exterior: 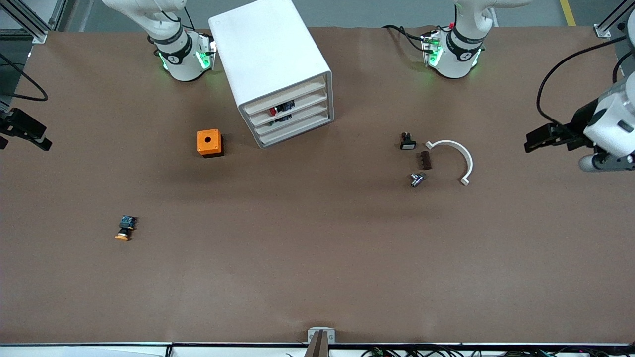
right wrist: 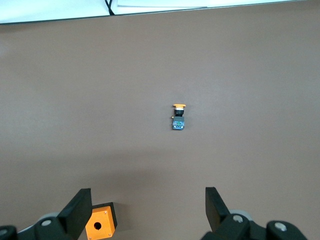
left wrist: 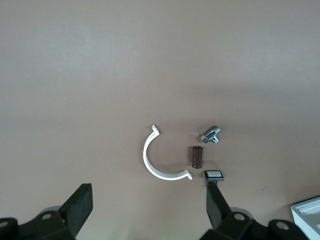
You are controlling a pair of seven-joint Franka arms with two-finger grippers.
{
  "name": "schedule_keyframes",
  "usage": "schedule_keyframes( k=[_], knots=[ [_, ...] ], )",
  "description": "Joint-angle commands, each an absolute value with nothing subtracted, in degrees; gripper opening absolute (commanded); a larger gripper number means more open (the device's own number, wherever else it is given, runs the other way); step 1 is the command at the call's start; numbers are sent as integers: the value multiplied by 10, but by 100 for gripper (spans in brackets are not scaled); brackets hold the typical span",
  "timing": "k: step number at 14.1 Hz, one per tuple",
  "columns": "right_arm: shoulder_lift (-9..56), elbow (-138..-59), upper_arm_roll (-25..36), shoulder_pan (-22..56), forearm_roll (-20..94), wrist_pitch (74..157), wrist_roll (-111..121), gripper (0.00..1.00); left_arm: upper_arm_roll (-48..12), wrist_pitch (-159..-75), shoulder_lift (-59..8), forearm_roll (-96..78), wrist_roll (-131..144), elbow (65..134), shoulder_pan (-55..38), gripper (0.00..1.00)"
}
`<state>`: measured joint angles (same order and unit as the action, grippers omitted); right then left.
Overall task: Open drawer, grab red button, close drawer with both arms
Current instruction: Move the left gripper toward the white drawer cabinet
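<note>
The white four-drawer cabinet (exterior: pixel 270 59) stands between the arm bases, with all tiers pushed in. Through the gap of the second-tier drawer (exterior: pixel 307 100) I see the button's red cap (exterior: pixel 272 111) and its black body. My left gripper (exterior: pixel 530 144) hangs open and empty over the left arm's end of the table; its wrist view shows the fingers spread wide (left wrist: pixel 148 202). My right gripper (exterior: pixel 30 136) hangs open and empty over the right arm's end, also spread wide (right wrist: pixel 147 205). Both are well away from the cabinet.
An orange box with a hole (exterior: pixel 210 143) sits beside the cabinet. An orange-capped button (exterior: pixel 125 228) lies nearer the camera. Toward the left arm's end lie a white curved clip (exterior: pixel 459 156), a brown cylinder (exterior: pixel 425 160), a metal part (exterior: pixel 416 179) and a black white-capped switch (exterior: pixel 407 141).
</note>
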<state>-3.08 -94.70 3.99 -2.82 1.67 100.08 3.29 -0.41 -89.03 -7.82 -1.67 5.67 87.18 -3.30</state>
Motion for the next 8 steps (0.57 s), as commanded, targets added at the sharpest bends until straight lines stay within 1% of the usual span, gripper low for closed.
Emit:
schedule_keyframes(
  k=[1, 6, 8],
  knots=[
    [-25, -934, 36, -31, 9, 997, 24, 100, -7, -896, -104, -4, 60, 861, -46, 100],
    [-25, -934, 37, -31, 9, 997, 24, 100, -8, -896, -149, -20, 173, 853, -98, 100],
    [-25, -934, 36, -31, 9, 997, 25, 100, -7, -889, -172, -81, 238, 837, -107, 100]
  ],
)
